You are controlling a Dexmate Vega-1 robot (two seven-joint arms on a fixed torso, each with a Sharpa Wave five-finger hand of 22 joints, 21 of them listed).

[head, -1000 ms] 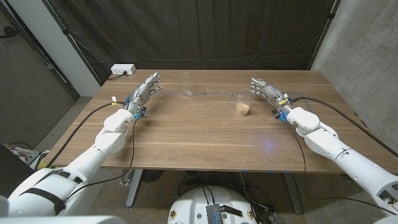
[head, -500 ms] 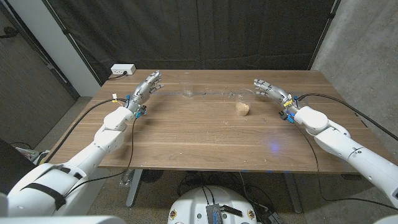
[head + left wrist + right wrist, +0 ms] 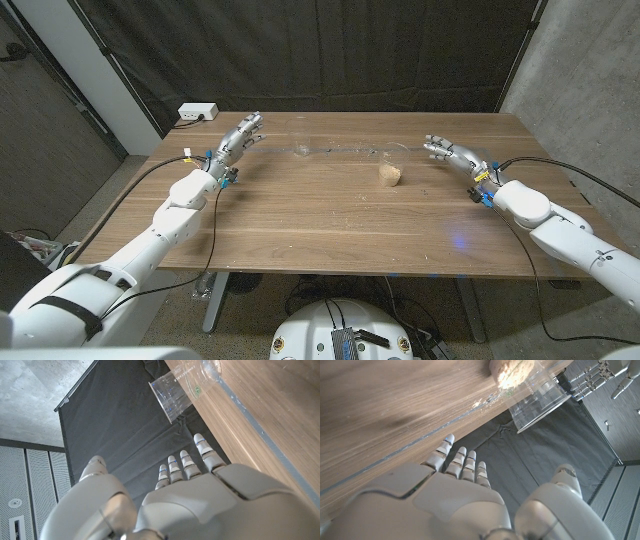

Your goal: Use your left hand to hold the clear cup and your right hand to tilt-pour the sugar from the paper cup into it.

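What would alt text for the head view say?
Two white robot arms reach over a wooden table, left hand and right hand both open and holding nothing. A clear cup stands near the far edge; a small clear cup of tan sugar sits mid-table.

The clear cup [image 3: 176, 396] bears a small green mark and a curved line of print near its base, too small and blurred to read. No other text can be read.

The clear cup [image 3: 301, 139] at the bench's [image 3: 330, 215] twelve o'clock edge is nearly lost against the wood — its contents too faint to tell. In the right wrist view the sugar cup [image 3: 512, 371] is cut off.
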